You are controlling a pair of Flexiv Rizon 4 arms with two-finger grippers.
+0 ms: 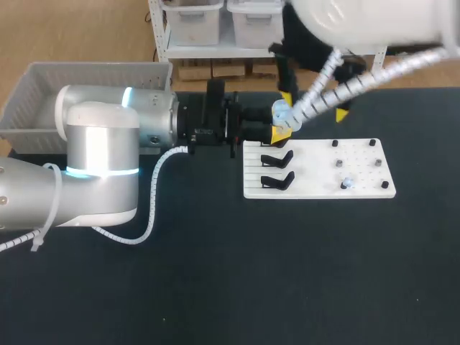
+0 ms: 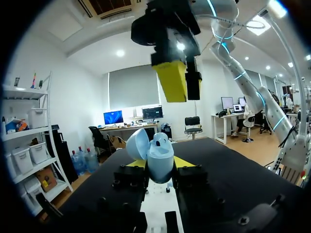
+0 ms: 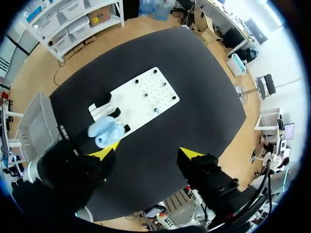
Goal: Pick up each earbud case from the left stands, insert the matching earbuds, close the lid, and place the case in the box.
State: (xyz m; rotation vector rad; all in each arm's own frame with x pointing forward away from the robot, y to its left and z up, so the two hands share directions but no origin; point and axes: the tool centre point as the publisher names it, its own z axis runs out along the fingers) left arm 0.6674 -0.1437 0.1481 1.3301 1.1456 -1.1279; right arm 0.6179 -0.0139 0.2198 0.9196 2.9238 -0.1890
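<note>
Pale-blue earbud case (image 2: 160, 155), lid open, clamped in left gripper (image 2: 160, 165)
Light, smooth hard plastic, prob slippery; hinge = weak pt, so hold body sides, not lid. Just above it, right gripper (image 2: 181, 82) spread wide, empty; white board (image 2: 156, 206) under left gripper.

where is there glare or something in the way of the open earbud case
Head view: the right arm's cable partly covers the earbud case. Left wrist view: ceiling lights glare overhead, but the case is evenly lit. Right wrist view: no glare, and the case is unobstructed.
</note>
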